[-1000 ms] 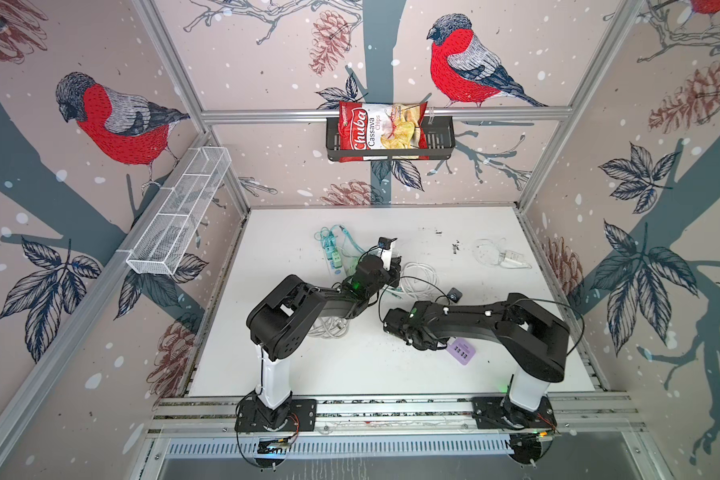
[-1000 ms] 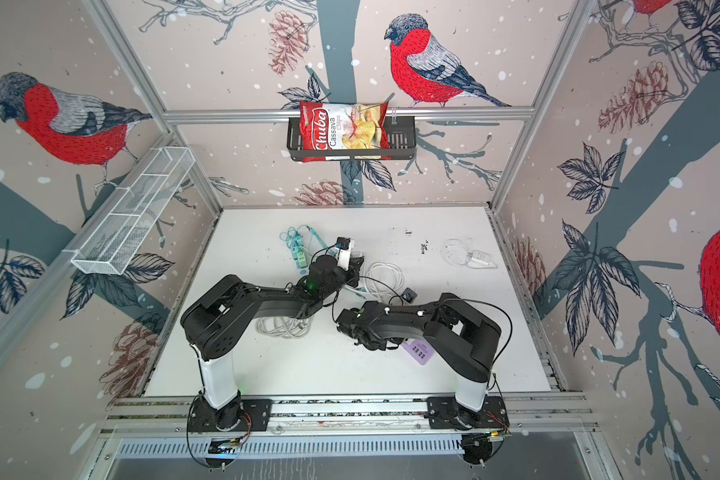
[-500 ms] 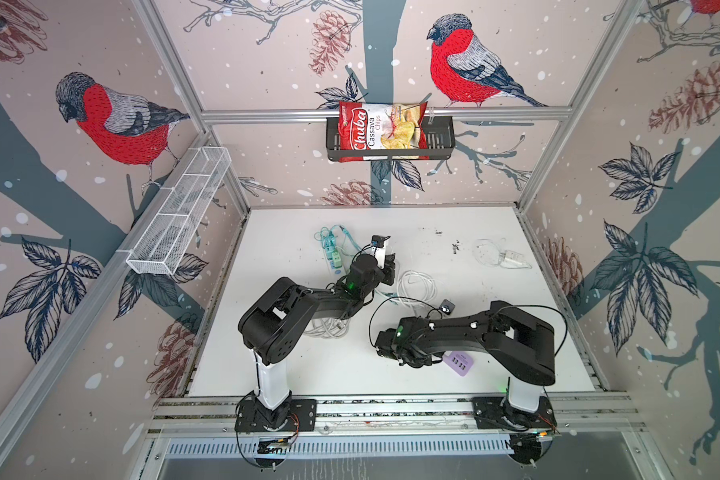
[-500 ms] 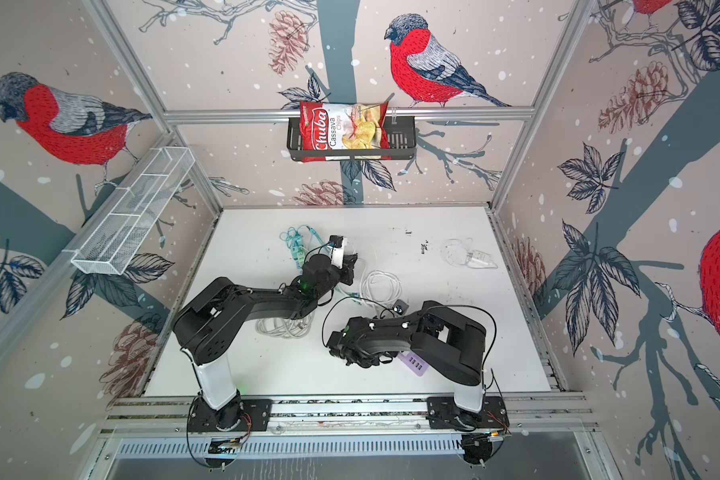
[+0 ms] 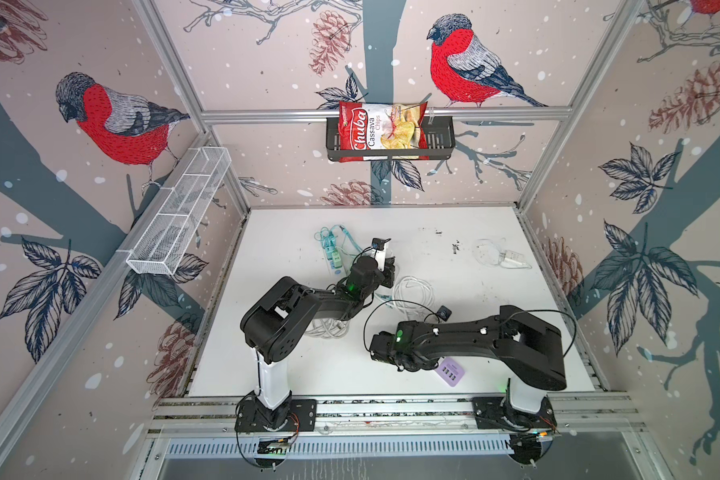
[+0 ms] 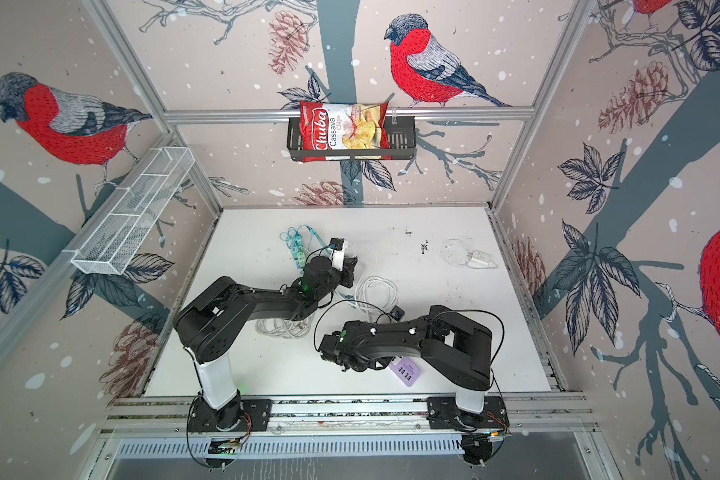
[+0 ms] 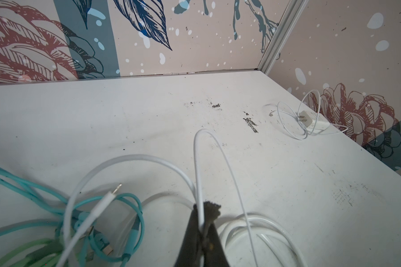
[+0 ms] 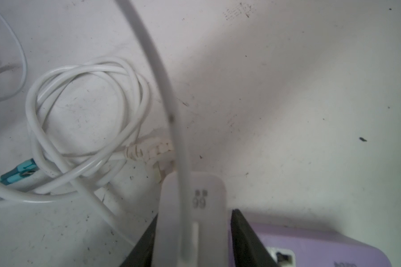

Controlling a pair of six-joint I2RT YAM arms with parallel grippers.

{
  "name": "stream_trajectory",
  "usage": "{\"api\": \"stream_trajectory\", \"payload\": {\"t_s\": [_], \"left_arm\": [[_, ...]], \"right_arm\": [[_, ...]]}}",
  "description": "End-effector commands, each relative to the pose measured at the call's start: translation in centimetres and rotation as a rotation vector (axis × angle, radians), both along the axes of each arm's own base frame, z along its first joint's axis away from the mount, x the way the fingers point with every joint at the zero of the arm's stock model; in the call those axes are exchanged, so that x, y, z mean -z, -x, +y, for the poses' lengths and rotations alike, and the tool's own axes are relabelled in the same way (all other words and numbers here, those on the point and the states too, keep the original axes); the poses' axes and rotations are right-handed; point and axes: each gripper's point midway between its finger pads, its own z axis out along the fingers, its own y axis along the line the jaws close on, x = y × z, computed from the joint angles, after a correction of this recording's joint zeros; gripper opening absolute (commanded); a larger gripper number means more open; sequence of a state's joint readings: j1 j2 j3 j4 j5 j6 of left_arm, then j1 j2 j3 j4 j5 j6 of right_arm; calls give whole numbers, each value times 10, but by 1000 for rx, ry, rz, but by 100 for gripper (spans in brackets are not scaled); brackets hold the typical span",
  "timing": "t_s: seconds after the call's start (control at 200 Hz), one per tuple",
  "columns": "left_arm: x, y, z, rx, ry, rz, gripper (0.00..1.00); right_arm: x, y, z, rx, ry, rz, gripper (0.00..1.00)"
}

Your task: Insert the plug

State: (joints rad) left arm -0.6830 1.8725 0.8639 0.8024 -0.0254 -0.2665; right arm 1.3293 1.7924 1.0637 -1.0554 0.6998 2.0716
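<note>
Item: white plug [image 8: 192, 201], near-centre over the surface [image 5: 474, 291], just beside the lilac charger [image 8: 322, 245]; my right hand [image 8: 196, 212] is flanking it, narrowly parted, my left hand [image 7: 205, 205] is pinching a thin white cable [image 7: 197, 161], and I am judging square alignment with a port essential.

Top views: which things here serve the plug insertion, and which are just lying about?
In use: white plug at the right gripper; purple charging hub beside it; thin white cable pinched by the left gripper.
Lying about: teal cables; white wall charger; chips bag; mesh shelf.
</note>
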Motion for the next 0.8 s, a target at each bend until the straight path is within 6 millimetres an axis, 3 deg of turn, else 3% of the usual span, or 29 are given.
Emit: {"api": "stream_trajectory", "payload": {"t_s": [0.0, 0.12, 0.18, 0.42, 0.595, 0.795], "left_arm": [[-6, -2, -3, 8, 39, -18, 5], [-3, -1, -4, 18, 37, -12, 5], [-4, 2, -3, 23, 39, -11, 8], [-3, 26, 11, 44, 7, 64, 31], [8, 62, 9, 97, -28, 244, 40], [-1, 116, -7, 136, -93, 257, 42]], "right_arm": [[-2, 6, -2, 82, -66, -26, 57], [-10, 10, -3, 86, -70, -35, 66], [-17, 12, -1, 78, -76, -45, 66], [-68, 14, -10, 79, -127, -120, 73], [-87, 3, -31, 93, -158, -147, 74], [-121, -17, -65, 96, -252, -236, 74]]}}
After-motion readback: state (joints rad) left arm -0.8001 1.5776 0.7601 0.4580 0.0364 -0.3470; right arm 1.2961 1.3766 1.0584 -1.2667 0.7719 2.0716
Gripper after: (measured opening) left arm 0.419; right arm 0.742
